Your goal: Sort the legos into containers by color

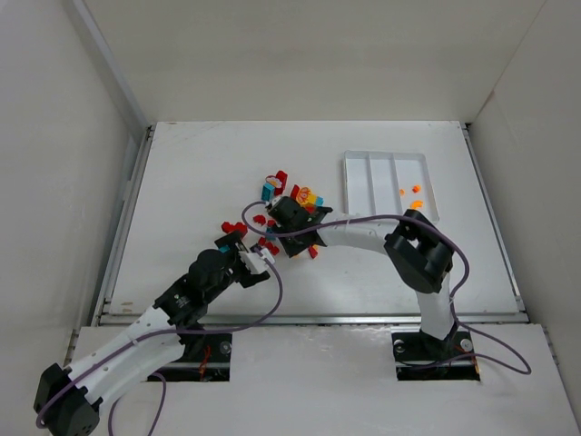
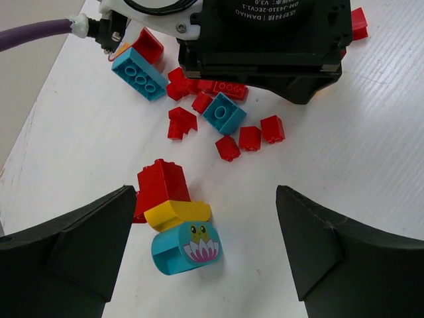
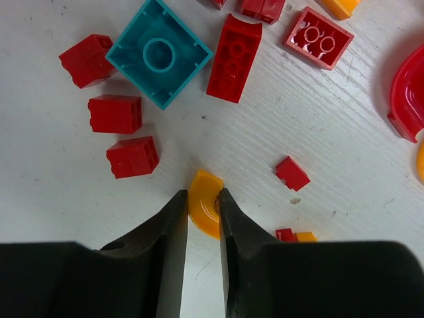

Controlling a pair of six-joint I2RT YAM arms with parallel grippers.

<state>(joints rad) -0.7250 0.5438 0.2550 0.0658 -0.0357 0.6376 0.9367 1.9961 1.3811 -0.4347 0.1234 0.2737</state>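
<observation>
Here, a small orange curved piece [image 3: 202, 217] sat between the two fingers of the right gripper [image 3: 203, 195]. The fingers were almost shut and pressed on both its sides, so they seemed to have hold of it. I could not tell if it was off the table [image 1: 182, 182] or resting on it. It was likely picked because orange bits [image 1: 410, 190] already lay in the right part of the white tray [image 1: 356, 182], far and to the right of the pile.

Around it lay more legos: red blocks [image 3: 116, 114] to the left and a teal square brick [image 3: 159, 53] farther off.

The left gripper [image 2: 205, 225] was open wide and held nothing. It hung over a little stack [image 2: 177, 213] of red, yellow and teal parts near the left side of the pile, maybe ready to take it.

From above, the right arm covered the middle of the pile, so some legos were hidden. The orange bits in the tray were too tiny to count. The tray did not show in either wrist view.
</observation>
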